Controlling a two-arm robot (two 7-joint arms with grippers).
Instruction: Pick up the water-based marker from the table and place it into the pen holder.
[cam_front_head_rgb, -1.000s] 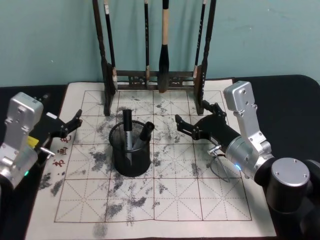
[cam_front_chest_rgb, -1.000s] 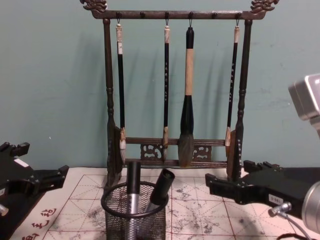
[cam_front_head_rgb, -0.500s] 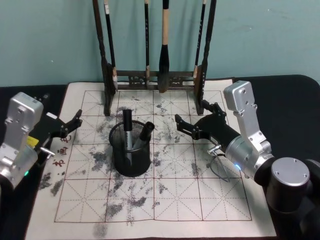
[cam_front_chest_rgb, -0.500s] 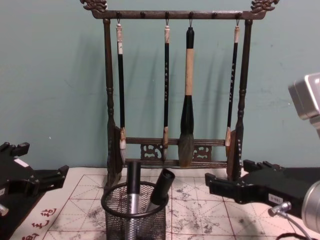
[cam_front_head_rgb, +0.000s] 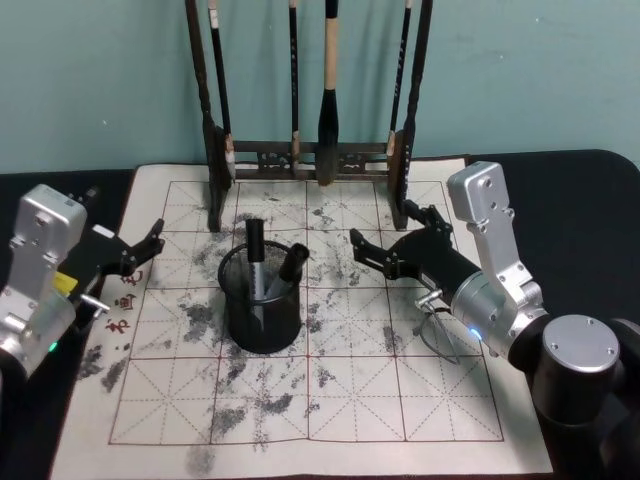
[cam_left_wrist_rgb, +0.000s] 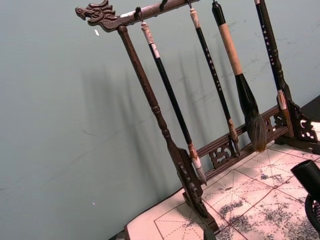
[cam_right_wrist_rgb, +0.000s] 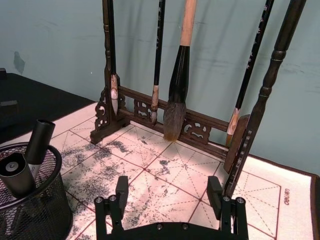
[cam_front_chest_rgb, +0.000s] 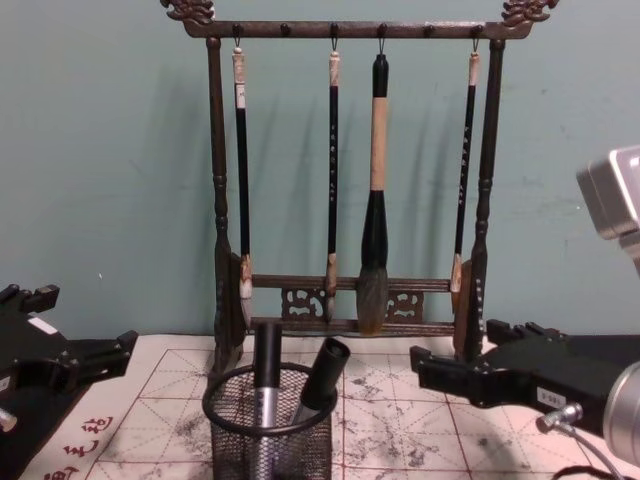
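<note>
The pen holder (cam_front_head_rgb: 262, 312), a round black mesh cup, stands on the ink-stained grid mat left of centre. Two water-based markers with dark caps stand inside it, one upright (cam_front_head_rgb: 257, 250) and one leaning right (cam_front_head_rgb: 292, 262). From the chest view the pen holder (cam_front_chest_rgb: 268, 435) shows both markers sticking above its rim (cam_front_chest_rgb: 267, 365) (cam_front_chest_rgb: 324, 372). My right gripper (cam_front_head_rgb: 385, 235) hovers open to the holder's right, nothing between its fingers; it also shows low in its own wrist view (cam_right_wrist_rgb: 168, 192). Off the mat's left edge my left gripper (cam_front_head_rgb: 143, 252) stands open and empty.
A tall dark wooden brush rack (cam_front_head_rgb: 310, 160) with several hanging brushes stands at the back of the mat, close behind the right gripper. The white mat (cam_front_head_rgb: 400, 400) lies on a black tabletop. A teal wall rises behind.
</note>
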